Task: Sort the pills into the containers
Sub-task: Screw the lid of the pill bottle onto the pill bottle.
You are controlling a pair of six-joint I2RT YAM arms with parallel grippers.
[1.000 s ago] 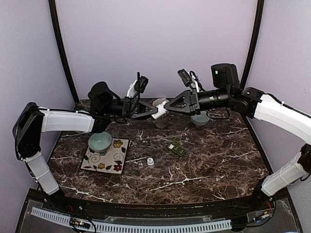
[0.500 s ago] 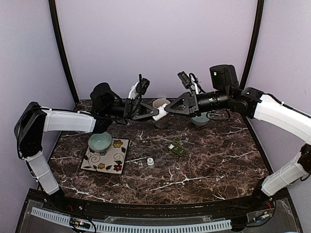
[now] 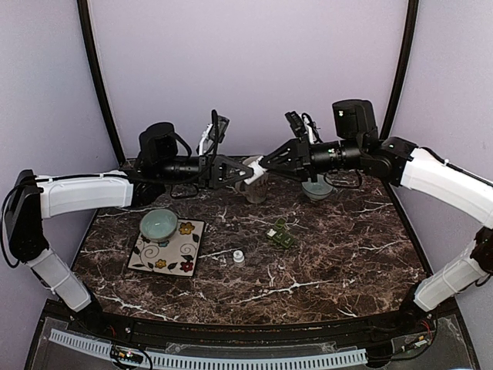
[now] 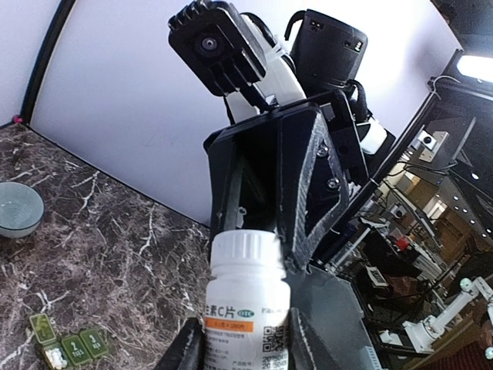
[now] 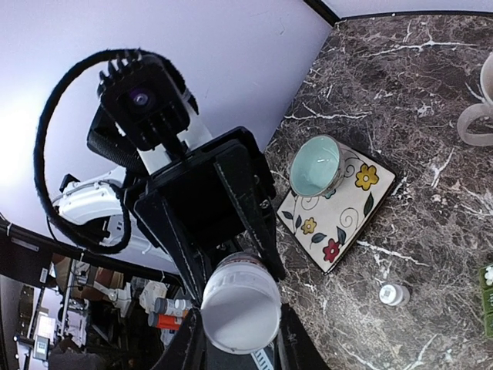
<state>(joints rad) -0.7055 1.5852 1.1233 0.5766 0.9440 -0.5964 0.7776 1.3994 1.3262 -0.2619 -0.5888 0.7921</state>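
Holding up the bottle (image 3: 253, 167) at far centre, we clench its body in the left gripper (image 3: 239, 173) and its cap (image 4: 246, 248) in the right gripper (image 3: 266, 163); uncapping looks underway.

— What sort of place is this?
— A robotics lab. The marble table (image 3: 323, 254) stands in a booth with plain lilac walls (image 3: 246, 69) and black poles (image 3: 98, 85).
— And outside the booth?
— The left wrist view shows ceiling lights (image 4: 474, 68) and another small robot arm (image 4: 422, 337).
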